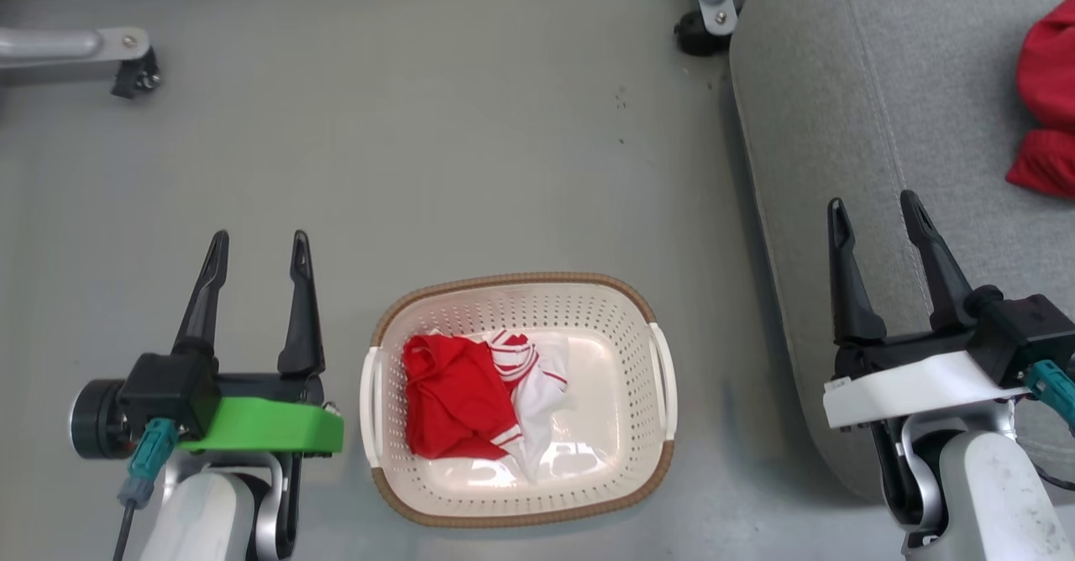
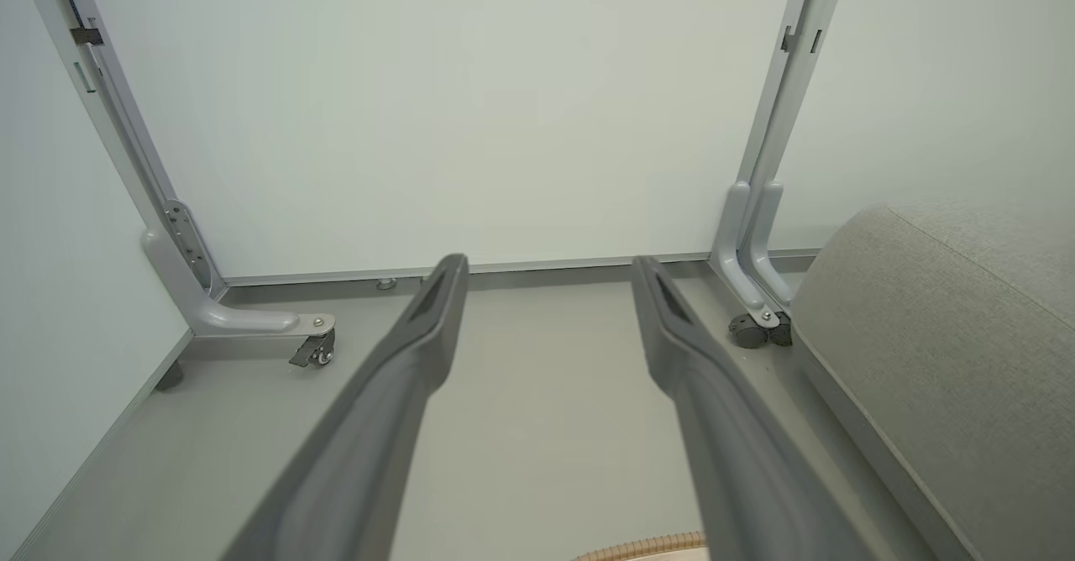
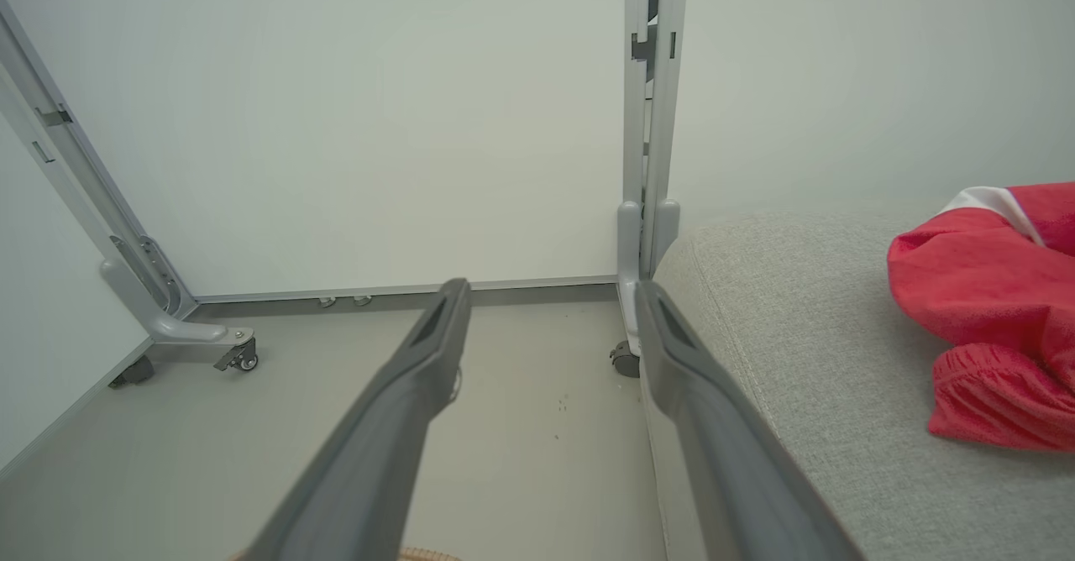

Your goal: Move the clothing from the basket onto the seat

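the red-and-white garment (image 1: pixel 470 397) lies crumpled on the bottom of the basket (image 1: pixel 521 279), in its left half, close under the left handle (image 1: pixel 369 410). its bulk is red, and a white panel with red stripes folds out toward the basket's middle. the heap is about as wide as it is long, with no clear long axis. the folds hide which end is collar or hem.

a second red garment (image 1: pixel 1046 99) rests on the grey seat (image 1: pixel 840 124), well to the right of the basket. the seat's rounded edge passes right of the basket, with a strip of floor (image 1: pixel 722 427) between.

the left gripper (image 1: pixel 260 240) hangs left of the basket and the right gripper (image 1: pixel 873 201) right of it, over the seat's edge. both have their fingers spread wide, hold nothing and are clear of the cloth.

the step in hand looks like the reach for the garment in the basket. to do it well, the nearer left gripper would likely come down past the left handle, fingers set across the thick red fold. it should pinch several layers, not the loose white flap alone, which could slip. a straight lift until the cloth clears the rim should keep the light basket from dragging.
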